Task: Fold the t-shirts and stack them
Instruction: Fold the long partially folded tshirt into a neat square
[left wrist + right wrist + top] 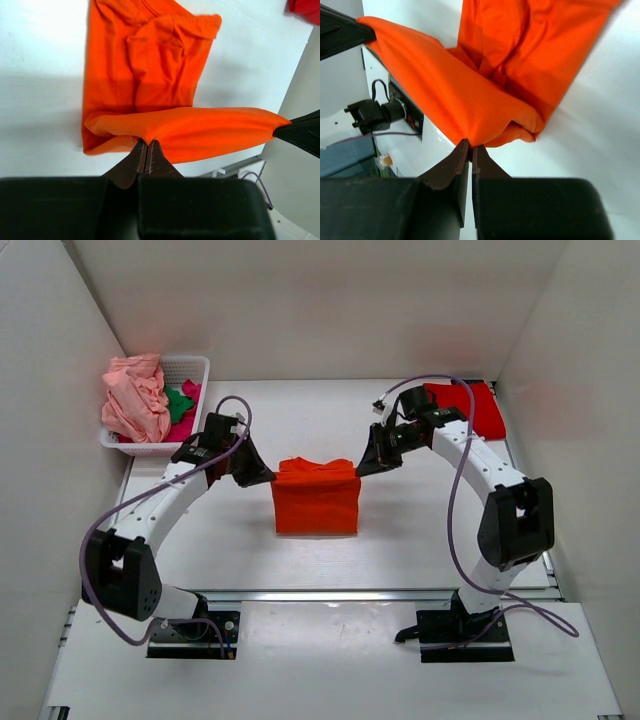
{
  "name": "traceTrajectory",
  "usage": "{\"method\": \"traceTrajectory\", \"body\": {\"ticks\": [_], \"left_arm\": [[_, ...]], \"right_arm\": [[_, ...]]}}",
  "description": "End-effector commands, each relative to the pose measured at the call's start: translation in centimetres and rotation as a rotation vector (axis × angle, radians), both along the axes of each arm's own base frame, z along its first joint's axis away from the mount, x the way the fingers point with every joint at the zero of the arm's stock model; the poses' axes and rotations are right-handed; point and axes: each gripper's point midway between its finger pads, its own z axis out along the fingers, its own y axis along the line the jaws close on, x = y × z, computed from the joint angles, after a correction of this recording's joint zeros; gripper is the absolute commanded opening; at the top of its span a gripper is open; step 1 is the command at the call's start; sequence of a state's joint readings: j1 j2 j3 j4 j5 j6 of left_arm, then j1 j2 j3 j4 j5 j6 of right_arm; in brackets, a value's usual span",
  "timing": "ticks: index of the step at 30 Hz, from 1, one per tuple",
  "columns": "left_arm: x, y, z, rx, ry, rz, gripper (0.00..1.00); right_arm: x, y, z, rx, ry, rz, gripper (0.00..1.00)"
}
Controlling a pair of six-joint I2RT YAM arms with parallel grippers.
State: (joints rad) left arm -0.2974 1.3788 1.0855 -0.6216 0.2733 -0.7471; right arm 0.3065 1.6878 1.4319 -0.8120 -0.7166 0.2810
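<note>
Basket [195, 365]: sitting in the far-left corner, holding pink t-shirt [135, 400], green t-shirt [179, 403], magenta t-shirt [186, 428].
Orange t-shirt [316, 497]: lying mid-table.
Left gripper [268, 478], right gripper [362, 468]: both pinching its near edge.
Wrist views alone: showing that edge hanging above the table.

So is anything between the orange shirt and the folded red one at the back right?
No loose object shows there. Only the right arm itself reaches across between the orange shirt and the red shirt. The left end effector and right end effector are each shut on the orange shirt's edge.
</note>
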Motion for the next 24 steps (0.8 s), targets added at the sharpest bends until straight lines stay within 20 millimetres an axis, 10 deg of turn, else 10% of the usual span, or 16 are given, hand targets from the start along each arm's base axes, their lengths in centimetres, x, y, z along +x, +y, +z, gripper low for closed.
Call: {"method": "traceTrajectory", "body": {"ticks": [1, 21, 24], "left_arm": [[3.0, 1.4, 0.3, 0.049, -0.071, 0.029, 0.00], [11.0, 1.3, -5.3, 0.053, -0.076, 0.095, 0.11], [12.2, 1.9, -5.5, 0.025, -0.100, 0.140, 0.24]], "right_arm": [[3.6, -0.8, 0.4, 0.007, -0.090, -0.039, 0.00], [13.6, 0.1, -5.6, 0.021, -0.160, -0.055, 0.00], [14.6, 0.6, -5.8, 0.062, -0.191, -0.055, 0.00]]}}
